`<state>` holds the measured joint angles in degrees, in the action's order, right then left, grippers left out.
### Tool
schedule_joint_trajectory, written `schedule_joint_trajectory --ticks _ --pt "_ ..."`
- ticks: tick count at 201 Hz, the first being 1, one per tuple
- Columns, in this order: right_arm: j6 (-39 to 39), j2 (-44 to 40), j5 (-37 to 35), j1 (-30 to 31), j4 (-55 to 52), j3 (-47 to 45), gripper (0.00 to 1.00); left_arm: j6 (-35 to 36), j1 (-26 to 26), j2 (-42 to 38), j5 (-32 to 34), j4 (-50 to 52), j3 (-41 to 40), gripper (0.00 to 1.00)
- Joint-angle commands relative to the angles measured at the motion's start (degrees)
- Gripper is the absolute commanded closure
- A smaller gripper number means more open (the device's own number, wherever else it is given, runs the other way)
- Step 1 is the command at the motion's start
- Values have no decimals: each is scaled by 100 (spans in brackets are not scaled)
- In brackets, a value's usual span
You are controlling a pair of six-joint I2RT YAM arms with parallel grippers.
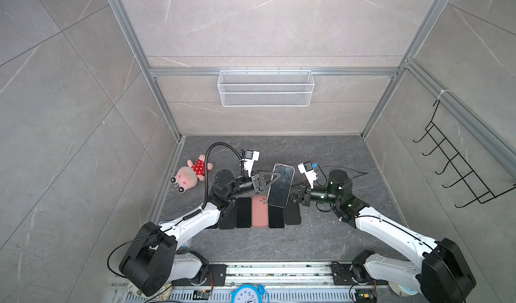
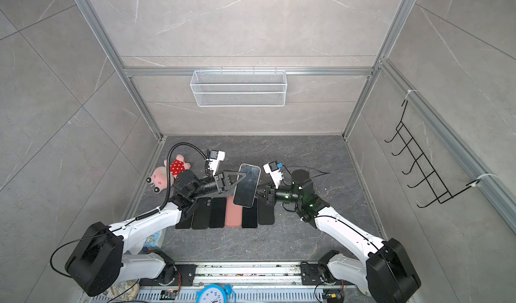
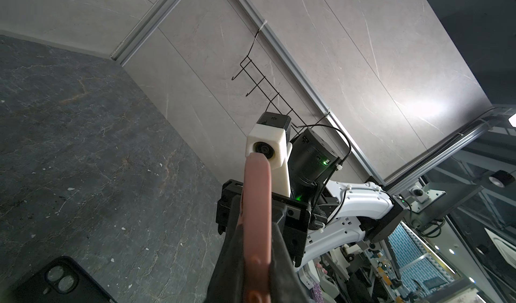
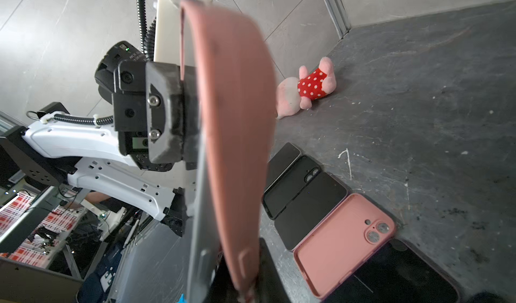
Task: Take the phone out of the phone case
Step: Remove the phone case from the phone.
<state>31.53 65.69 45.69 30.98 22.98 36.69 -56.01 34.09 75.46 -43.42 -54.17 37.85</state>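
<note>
Found phone [image 1: 280, 187] held clear of the table, dark screen up and tilted, between the two grippers. Dressed in pink case [image 4: 237, 106], seen from above only as a thin rim.

Clamped along one long edge by left gripper [image 1: 268, 180], jaws together on it, with one triangular finger laid across the glass in both top views. Met on the opposite long edge by right gripper [image 1: 295, 190], jaws drawn together, tips tucked under the phone and hidden from above.

From right wrist: broad bulging back of the case, grey side of the phone beside it, left gripper pressed on from the far side. From left wrist: case edge-on, pinched between two dark fingers [image 3: 282, 262], right gripper's body just past it.

Below both grippers on the table [image 1: 321, 240]: row of flat pieces [image 1: 243, 212] lying side by side, mostly black, with one pink piece [image 1: 259, 210]. Twin camera rings on the pink piece plain only from right wrist.

Outboard of left gripper: plush toy [image 1: 192, 173]. Far beyond both grippers, on the back wall: mesh basket [image 1: 265, 88]. Outboard of right gripper, on the side wall: hook rack [image 1: 460, 170], caught also from left wrist. Behind the arm bases, in top views only: blue clock [image 1: 247, 294].
</note>
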Motion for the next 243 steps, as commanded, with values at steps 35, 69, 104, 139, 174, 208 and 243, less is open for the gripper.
schedule_joint_trajectory --ticks 35,69,104,139,174,208,243 --pt "580 -683 -73 83 901 15 100 -94 199 385 313 465 -116 94" --pt "766 -808 -178 79 348 49 100 -28 287 505 615 697 -133 63" --pt "813 -822 -488 84 -641 121 100 316 378 320 1072 1353 -196 41" --pt "808 -628 -660 81 -1228 130 100 650 593 179 1280 1695 -160 36" --pt "846 -389 -736 85 -1663 214 100 1296 890 -79 1737 2576 -144 33" --pt "999 -211 -737 77 -1708 169 100 1774 1138 -304 2098 3275 -150 31" --pt "1187 369 -687 83 -1226 64 100 1639 1187 368 2489 3237 -119 38"
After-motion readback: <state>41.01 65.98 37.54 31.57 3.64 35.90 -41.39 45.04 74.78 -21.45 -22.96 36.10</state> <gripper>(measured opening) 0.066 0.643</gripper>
